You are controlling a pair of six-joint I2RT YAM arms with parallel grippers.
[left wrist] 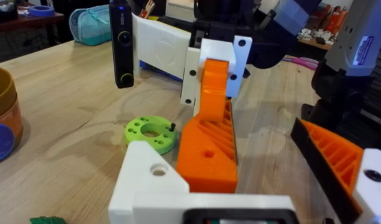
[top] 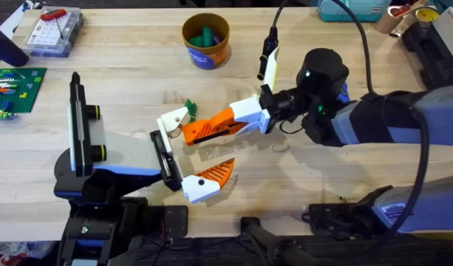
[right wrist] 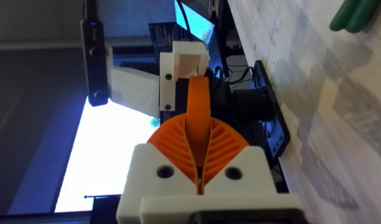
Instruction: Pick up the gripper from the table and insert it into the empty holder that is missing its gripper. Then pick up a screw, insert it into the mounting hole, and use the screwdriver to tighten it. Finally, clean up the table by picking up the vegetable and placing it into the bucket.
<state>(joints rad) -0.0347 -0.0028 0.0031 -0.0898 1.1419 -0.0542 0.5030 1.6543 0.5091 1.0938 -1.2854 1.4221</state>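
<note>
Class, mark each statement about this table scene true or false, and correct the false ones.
1. The bucket holds green items. True.
2. The right gripper hangs open over the bucket. False: it is shut on the gripper, close to the holder.
3. A green ring lies on the table. True.
4. The green building plate lies at the table's right edge. False: it lies at the left edge.
5. The red-handled tool lies in the bucket. False: it rests on the clear box at the far left corner.
</note>
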